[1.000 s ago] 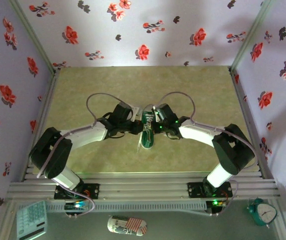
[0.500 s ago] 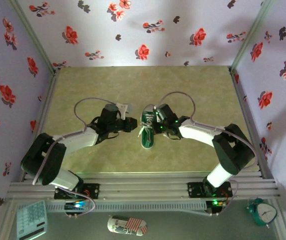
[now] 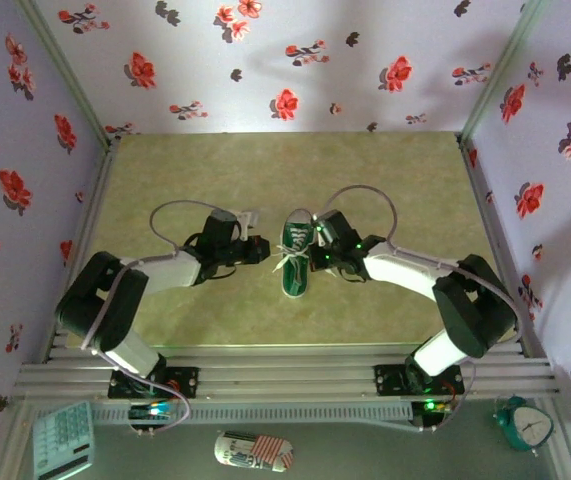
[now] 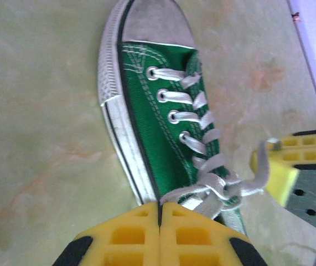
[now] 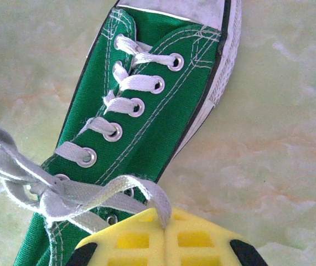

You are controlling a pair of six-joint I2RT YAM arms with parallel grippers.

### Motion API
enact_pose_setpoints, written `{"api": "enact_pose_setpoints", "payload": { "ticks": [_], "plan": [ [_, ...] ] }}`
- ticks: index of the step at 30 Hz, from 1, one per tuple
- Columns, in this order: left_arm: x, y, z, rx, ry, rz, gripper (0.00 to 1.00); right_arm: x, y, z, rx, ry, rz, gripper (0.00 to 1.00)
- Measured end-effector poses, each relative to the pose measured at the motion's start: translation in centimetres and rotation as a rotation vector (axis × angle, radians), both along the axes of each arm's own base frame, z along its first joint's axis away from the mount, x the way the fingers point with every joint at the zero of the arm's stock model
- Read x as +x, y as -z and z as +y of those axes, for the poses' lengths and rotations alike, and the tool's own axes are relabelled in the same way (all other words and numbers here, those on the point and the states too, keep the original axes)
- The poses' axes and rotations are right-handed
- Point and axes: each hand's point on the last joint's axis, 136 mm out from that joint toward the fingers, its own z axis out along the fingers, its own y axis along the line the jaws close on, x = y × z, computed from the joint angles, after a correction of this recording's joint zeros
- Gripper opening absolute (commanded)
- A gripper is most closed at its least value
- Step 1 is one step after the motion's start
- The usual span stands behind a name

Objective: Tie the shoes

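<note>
Sneaker [image 3: 295, 240] position: it rests sole-down near the middle of the bench [image 3: 385, 180], lengthwise between the two arms, with one gripper on each side.

Lace condition: the white laces [image 5: 91, 194] are threaded through all visible eyelets. They gather into a loose knot [image 4: 216, 188] at the top eyelets, beside the ankle opening. The knot is not yet seated against the tongue.

Gripper condition:
- The left gripper [image 4: 159, 213] is clenched. In the left wrist view a lace strand runs from the knot into the seam between its fingers.
- The right gripper [image 5: 165, 219] is clenched on a flat lace strand that enters its seam at the very tip.

Step in hand, as judged: drawing the two strands apart to tighten the knot.

Procedure for a good pull:
1. Hold both grippers clenched. The right strand is held only at the fingertips and may slip under a sudden load.
2. Move the grippers outward, away from each other, at matched rates. Nothing pins the sneaker, so an uneven pull is likely to drag or turn it.
3. Hold the pull low and roughly across the sneaker, so that the force closes the knot and does not lift the heel.
4. Watch the knot in both wrist views. Stop once it sits snug on the tongue and the slack between the top eyelets is gone.
</note>
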Motion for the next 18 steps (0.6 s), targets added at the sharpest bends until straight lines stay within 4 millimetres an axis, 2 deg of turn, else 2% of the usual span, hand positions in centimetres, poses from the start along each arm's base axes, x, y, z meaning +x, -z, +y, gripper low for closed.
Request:
{"api": "enact_pose_setpoints", "payload": {
  "ticks": [8, 18],
  "plan": [
    [0.7, 0.7, 0.3, 0.008, -0.023, 0.02, 0.0, 0.0, 0.4, -0.7, -0.032, 0.019, -0.003, 0.0],
    [1.1, 1.4, 0.8, 0.012, -0.046, 0.041, 0.0, 0.1, 0.9, -2.9, -0.146, 0.054, -0.006, 0.0]
  ]
}}
